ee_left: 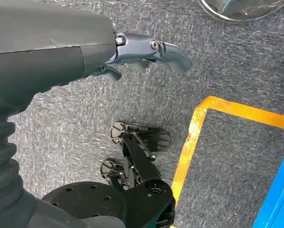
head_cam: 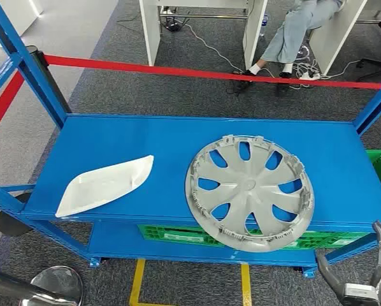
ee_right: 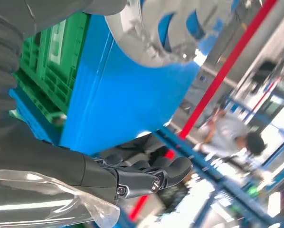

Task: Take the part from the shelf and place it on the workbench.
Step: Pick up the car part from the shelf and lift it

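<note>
Wheel cover [head_cam: 250, 191] on blue shelf [head_cam: 130, 137], above green crate [head_cam: 179, 234]

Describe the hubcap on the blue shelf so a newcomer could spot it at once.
Start at the blue metal shelf and look along its top deck. On the right half lies the silver-grey wheel hubcap, face down, its near edge overhanging the front lip. It is round with spoke-shaped cutouts showing blue through them, unlike the flat, white, pointed panel to its left.
</note>
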